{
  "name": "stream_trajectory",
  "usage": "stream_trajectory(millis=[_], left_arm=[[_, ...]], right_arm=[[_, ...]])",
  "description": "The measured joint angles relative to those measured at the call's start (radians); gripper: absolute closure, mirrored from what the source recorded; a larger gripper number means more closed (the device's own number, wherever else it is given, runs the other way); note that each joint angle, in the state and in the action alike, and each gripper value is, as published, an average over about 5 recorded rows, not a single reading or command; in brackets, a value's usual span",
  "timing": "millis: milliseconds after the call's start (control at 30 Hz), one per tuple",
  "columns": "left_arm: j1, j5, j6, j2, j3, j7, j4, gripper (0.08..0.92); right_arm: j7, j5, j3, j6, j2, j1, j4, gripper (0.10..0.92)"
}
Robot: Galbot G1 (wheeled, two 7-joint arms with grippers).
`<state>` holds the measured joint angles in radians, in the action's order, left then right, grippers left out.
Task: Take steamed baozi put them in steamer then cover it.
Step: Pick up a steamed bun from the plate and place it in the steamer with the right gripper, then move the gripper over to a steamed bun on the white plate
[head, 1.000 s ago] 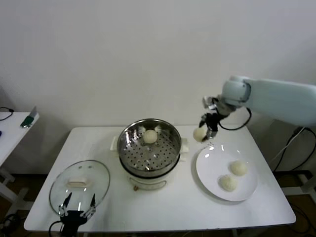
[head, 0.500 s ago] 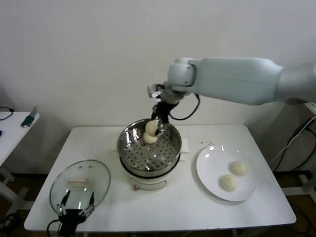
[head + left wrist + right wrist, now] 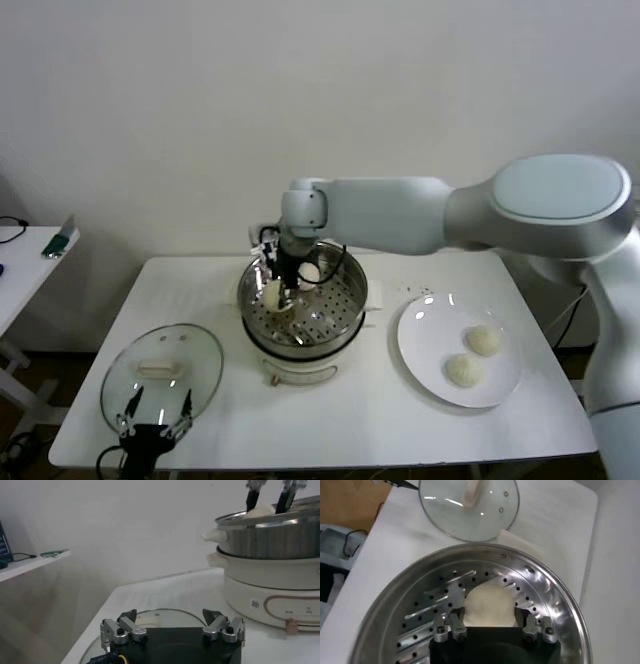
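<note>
The steamer [image 3: 330, 300] stands mid-table on its white base. My right gripper [image 3: 278, 295] reaches into its left part, shut on a baozi [image 3: 271, 294] held just over the perforated tray. In the right wrist view that baozi [image 3: 489, 604] sits between the fingers [image 3: 456, 625]. A second baozi [image 3: 310, 272] lies at the back of the tray. Two more baozi [image 3: 484, 340] [image 3: 461, 371] lie on the white plate [image 3: 425, 335]. The glass cover [image 3: 160, 375] lies flat at front left. My left gripper [image 3: 157, 420] is open, parked at the cover's near edge.
The white plate is to the right of the steamer. A side table [image 3: 25, 255] with a small object stands off to the far left. In the left wrist view the steamer's side [image 3: 270, 535] rises beyond the cover [image 3: 160, 615].
My right arm has carried the baozi from beside the plate across to the steamer and lowered it into the left part of the tray. The left arm has not moved.
</note>
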<state>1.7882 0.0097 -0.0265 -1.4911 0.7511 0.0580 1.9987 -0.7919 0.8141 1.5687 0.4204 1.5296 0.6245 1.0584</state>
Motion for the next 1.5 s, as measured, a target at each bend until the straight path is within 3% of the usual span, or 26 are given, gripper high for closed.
stream_trajectory(millis=[233,467,733,1033,1267,1500], left_arm=[[0.0,0.002,0.0,0.0,0.0,-0.001,0.001,0.177],[0.0,0.01,0.001,-0.002,-0.005,0.0,0.005,0.177],[-0.001,0.009,0.008,-0.003,-0.008,0.001,0.007,0.177],[-0.001,0.008,0.01,-0.005,-0.009,0.002,0.012,0.177],[0.006,0.013,0.009,-0.014,-0.013,0.002,0.021,0.177],[0.014,0.019,0.01,-0.02,-0.014,0.001,0.028,0.177]], right_arm=[[0.012,-0.03,-0.014,-0.007,0.005,-0.029,-0.022,0.225],[-0.038,-0.03,0.0,-0.053,-0.068,0.035,0.029,0.203],[-0.128,-0.024,0.101,-0.101,-0.313,0.213,0.208,0.203],[-0.133,-0.146,0.262,-0.102,-0.652,0.299,0.42,0.203],[-0.087,-0.264,0.244,-0.07,-0.842,0.178,0.478,0.203],[-0.045,-0.359,0.118,-0.042,-0.924,-0.011,0.466,0.203]])
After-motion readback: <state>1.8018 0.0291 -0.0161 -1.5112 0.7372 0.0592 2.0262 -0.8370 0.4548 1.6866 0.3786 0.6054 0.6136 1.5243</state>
